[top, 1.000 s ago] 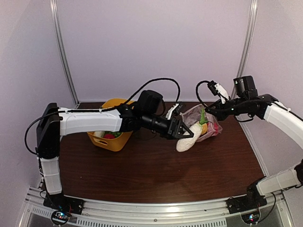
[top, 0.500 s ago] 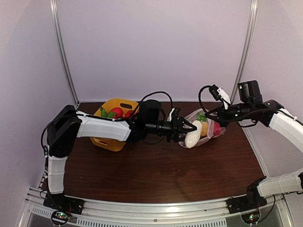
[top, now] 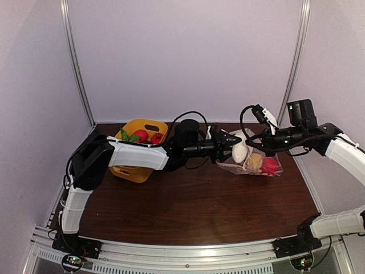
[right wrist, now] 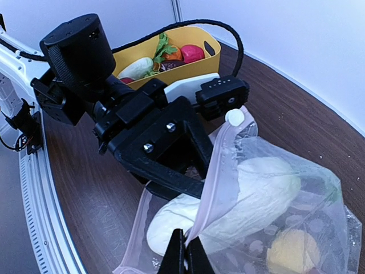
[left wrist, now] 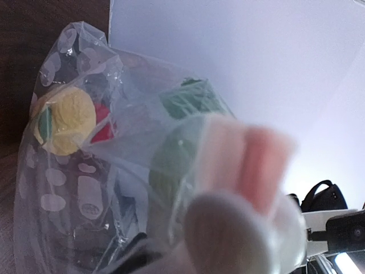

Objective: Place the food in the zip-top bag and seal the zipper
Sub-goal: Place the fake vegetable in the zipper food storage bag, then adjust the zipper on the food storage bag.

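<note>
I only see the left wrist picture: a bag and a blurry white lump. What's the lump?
Observer: A white vegetable, gripped by the left pincer at the bag's mouth.
Visitor: What holds the mouth open?
Observer: The right pincer pinches its pink zipper edge.
Visitor: Any food outside the bag?
Observer: Yes, red and green food lies in a yellow tub.

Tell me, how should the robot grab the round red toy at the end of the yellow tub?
Grip the red toy across its rounded middle, coming straight down from above. The walls of the yellow tub close off its sides and an orange toy sits close beside it, so only its top looks free.
</note>
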Robot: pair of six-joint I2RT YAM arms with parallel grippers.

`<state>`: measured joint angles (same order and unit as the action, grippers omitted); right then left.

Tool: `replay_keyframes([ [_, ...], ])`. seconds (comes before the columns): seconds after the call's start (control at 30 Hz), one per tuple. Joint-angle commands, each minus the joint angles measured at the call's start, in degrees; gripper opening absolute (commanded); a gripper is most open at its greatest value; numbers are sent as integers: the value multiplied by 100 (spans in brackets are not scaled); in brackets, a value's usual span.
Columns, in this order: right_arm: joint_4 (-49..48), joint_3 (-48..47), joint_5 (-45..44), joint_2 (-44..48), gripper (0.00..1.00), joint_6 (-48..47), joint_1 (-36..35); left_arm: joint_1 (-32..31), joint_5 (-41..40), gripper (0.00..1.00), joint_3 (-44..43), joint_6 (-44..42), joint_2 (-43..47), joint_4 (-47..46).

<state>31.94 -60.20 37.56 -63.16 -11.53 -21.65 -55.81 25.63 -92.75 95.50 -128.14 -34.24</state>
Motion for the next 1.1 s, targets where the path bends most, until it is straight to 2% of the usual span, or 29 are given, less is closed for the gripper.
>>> replay_keyframes([
  [0.0, -20, 23, 423, -89, 0, -5, -94, 4, -137, 32, -554, 148, -386, 44],
  [0.13, -47, 62, 420, -85, 0, 5, -96, -25, -107, 53, -751, -134, -403, 513],
  [0.23, -110, 41, 357, -42, 0, 83, -100, -23, -85, 63, -737, -429, -289, 752],
  [0.37, -60, -147, 236, -45, 0, 138, -27, -23, -16, 70, -692, -882, -46, 1016],
  [0.6, 60, -342, 6, -188, 0, -5, 91, -25, -201, 72, -368, -1694, 871, 1357],
  [0.73, -17, -356, -103, -303, 0, -6, 254, -24, -295, 73, -581, -2725, 1347, 1932],
  [0.87, -11, -548, -694, -435, 0, -157, 450, -13, -289, 73, -570, -3698, 1837, 2202],
  [1.07, 640, -1936, -1438, -828, 0, -823, 793, 114, -1204, 72, -425, -5562, 2681, 4219],
])
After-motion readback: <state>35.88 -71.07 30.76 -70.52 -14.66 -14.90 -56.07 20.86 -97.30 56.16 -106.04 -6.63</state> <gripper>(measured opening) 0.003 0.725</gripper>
